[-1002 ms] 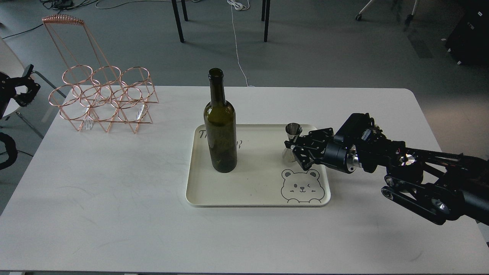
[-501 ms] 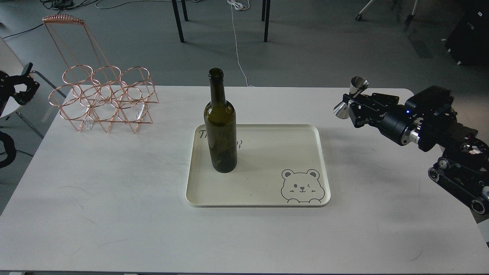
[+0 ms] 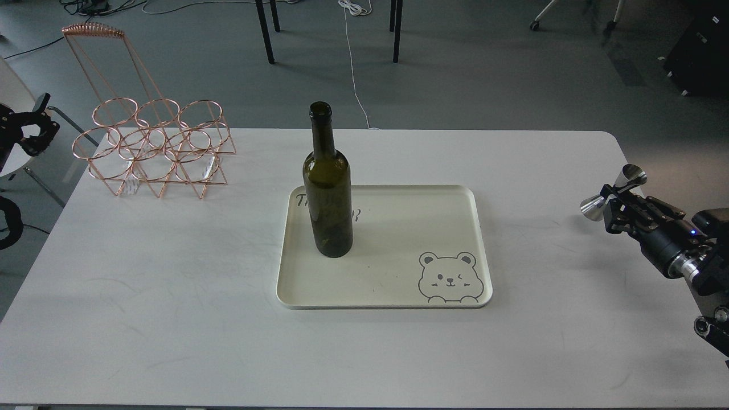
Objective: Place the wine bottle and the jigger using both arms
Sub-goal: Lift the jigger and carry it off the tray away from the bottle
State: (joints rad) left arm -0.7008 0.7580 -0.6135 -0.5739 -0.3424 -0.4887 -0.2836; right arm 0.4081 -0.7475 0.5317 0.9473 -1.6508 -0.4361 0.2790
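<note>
The dark green wine bottle (image 3: 327,193) stands upright on the left part of the cream tray (image 3: 398,296). My right gripper (image 3: 614,200) is shut on the steel jigger (image 3: 612,193) and holds it tilted above the table near the right edge, well clear of the tray. My left gripper (image 3: 31,128) is at the far left edge, off the table, beside the copper rack. It looks open and empty.
A copper wire bottle rack (image 3: 151,148) with several rings and a tall handle stands at the table's back left. The white table (image 3: 171,285) has rounded corners. Chair legs and cables lie on the floor behind.
My right gripper lifted the jigger off the tray, carried it up and right, then down toward the table's right edge. The bottle stays put. The left gripper barely moved.
</note>
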